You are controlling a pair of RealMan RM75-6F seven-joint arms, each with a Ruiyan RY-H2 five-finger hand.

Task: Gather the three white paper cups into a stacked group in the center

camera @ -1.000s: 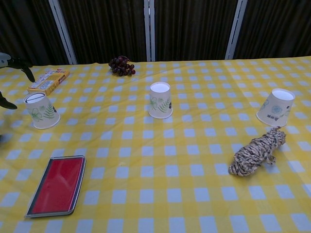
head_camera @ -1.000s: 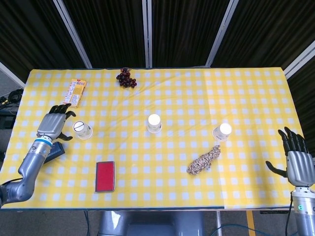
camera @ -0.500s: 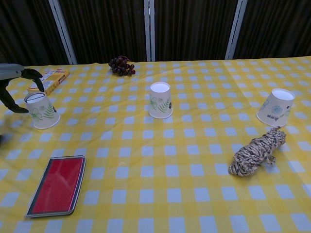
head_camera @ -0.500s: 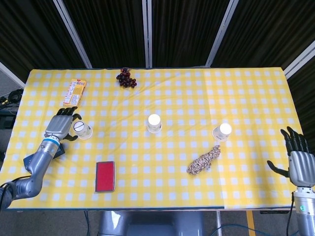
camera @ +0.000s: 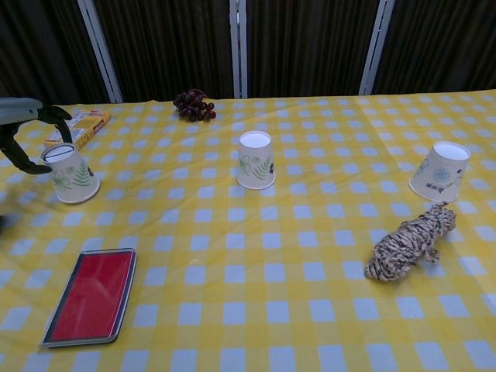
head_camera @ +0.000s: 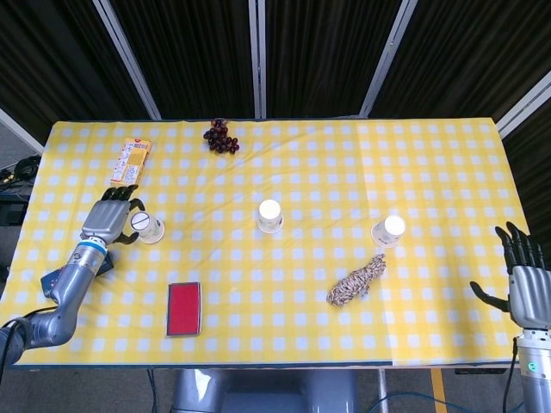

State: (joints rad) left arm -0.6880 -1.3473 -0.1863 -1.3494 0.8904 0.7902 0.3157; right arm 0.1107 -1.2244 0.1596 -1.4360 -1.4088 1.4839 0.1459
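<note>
- The left hand (head_camera: 108, 221) has its fingers (camera: 17, 155) curled around the left cup (head_camera: 148, 228), which stands upside down and flat on the table (head_camera: 284, 344). Whether the fingers actually press on the cup wall I cannot tell.
- The main risk is tipping: the left cup stands level, but a thin paper wall gives under a squeeze, so a push from one side could roll it toward the red case (head_camera: 183, 307) in front of it.
- A crushed rim would probably keep this cup from nesting over the centre cup (head_camera: 269, 215).
- The centre cup is the landmark. The left cup is well to its left and the right cup (head_camera: 388, 230) well to its right, all three upside down and apart.
- The path from the left cup to the centre cup is bare cloth. The orange box (head_camera: 131, 162) and the grapes (head_camera: 221, 135) lie behind that line.
- The rope bundle (head_camera: 356, 281) lies just in front of the right cup, so a sliding approach from the front could snag it.
- The right hand (head_camera: 527, 280) hovers at the table's right edge, far right of the centre cup, with fingers spread and holding nothing.
</note>
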